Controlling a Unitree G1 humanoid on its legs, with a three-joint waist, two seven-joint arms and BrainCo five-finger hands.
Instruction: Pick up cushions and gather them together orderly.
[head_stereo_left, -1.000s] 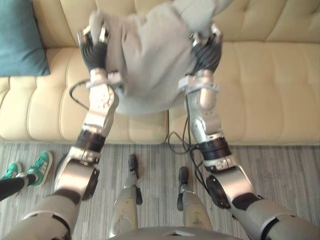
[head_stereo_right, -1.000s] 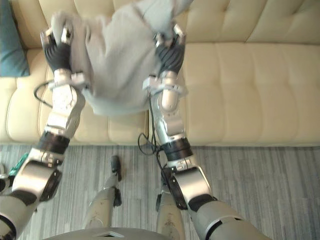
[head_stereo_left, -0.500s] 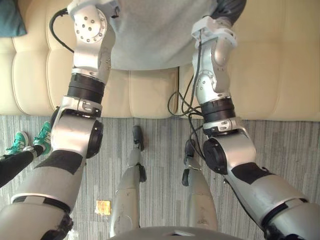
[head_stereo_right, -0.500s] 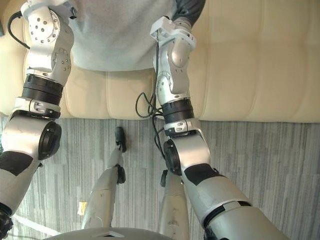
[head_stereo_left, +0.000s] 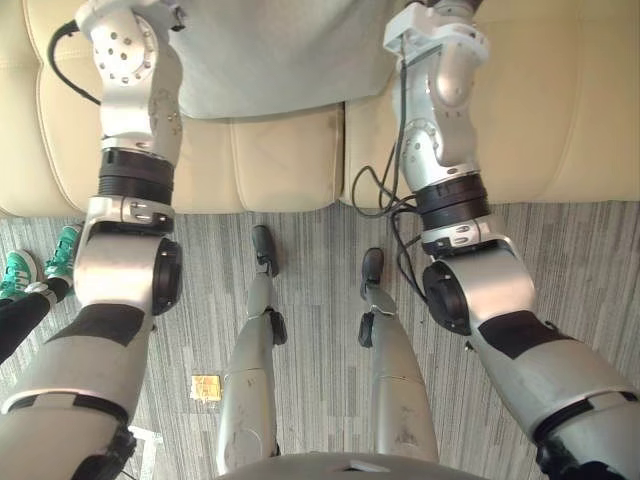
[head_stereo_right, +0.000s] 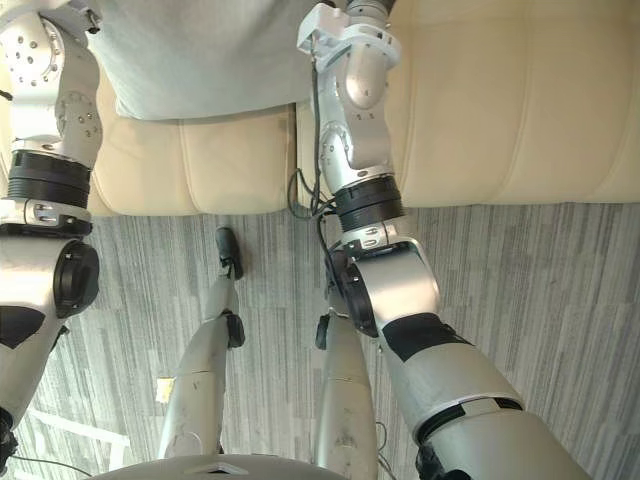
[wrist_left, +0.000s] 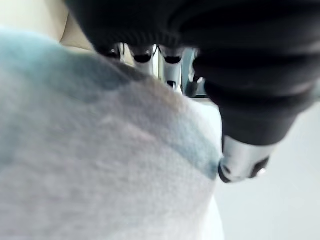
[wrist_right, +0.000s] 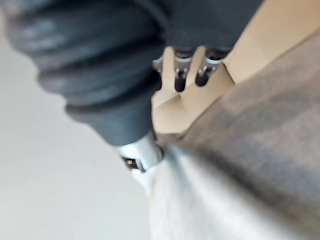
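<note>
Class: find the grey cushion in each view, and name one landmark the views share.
Left eye view: grey cushion at top centre.
Right eye view: top left.
Left wrist view: against the left hand.
Right wrist view: against the right hand.
Landmark: cream sofa.

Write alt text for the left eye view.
A grey cushion spans the gap between the robot's two outstretched arms, over the seat of a cream sofa. Below lies striped grey carpet, with a person's green shoe at the left edge.
</note>
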